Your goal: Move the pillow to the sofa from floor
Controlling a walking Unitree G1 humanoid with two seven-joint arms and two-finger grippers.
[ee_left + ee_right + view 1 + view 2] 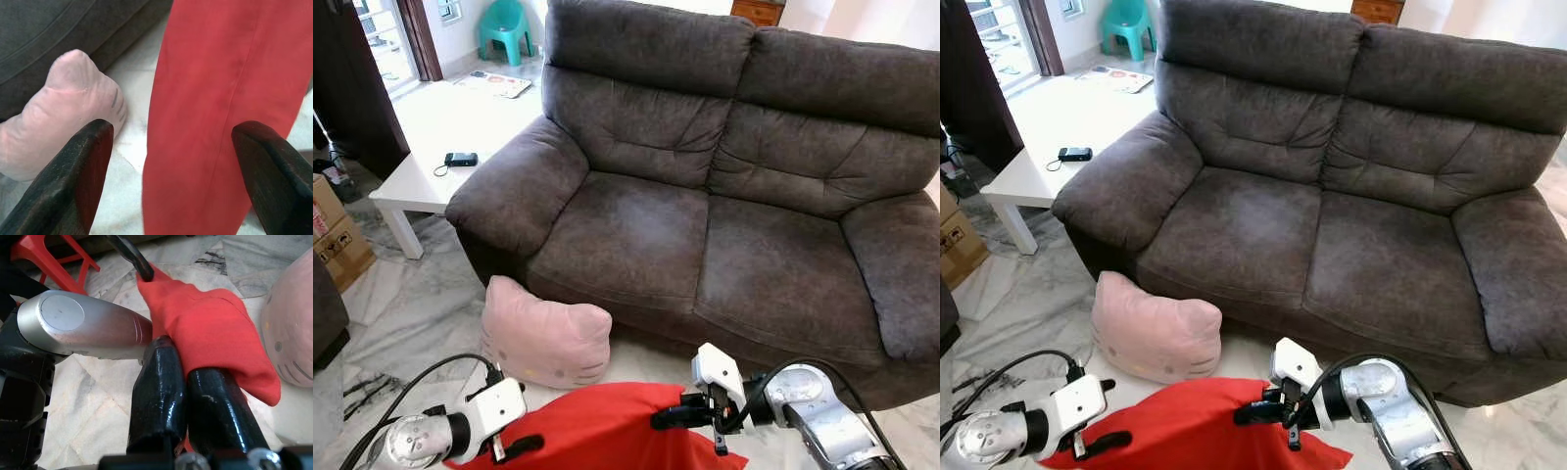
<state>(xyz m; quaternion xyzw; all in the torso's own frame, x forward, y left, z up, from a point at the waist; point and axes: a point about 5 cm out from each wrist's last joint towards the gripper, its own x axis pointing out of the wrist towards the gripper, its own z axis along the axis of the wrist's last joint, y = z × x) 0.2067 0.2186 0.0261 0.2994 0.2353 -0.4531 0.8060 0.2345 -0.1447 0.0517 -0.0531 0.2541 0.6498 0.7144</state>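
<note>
A dark grey two-seat sofa is seen ahead, its seat cushions bare. To the robot's left of it stands a white low table, on which a small black device lies; a cardboard box sits on the marble floor further to the left, and a teal plastic chair is seen far behind. The pink pillow (cat-faced, with whiskers stitched on) rests on the floor, leaning against the sofa's front below the left armrest. Just in front of it, low between the two arms, a red cloth is spread. The left gripper is held at the cloth's left edge; in the left wrist view its fingers are seen spread wide with the red cloth between them. The right gripper is held at the cloth's right side, and in the right wrist view its fingers are pressed together, with red cloth lying against them.
</note>
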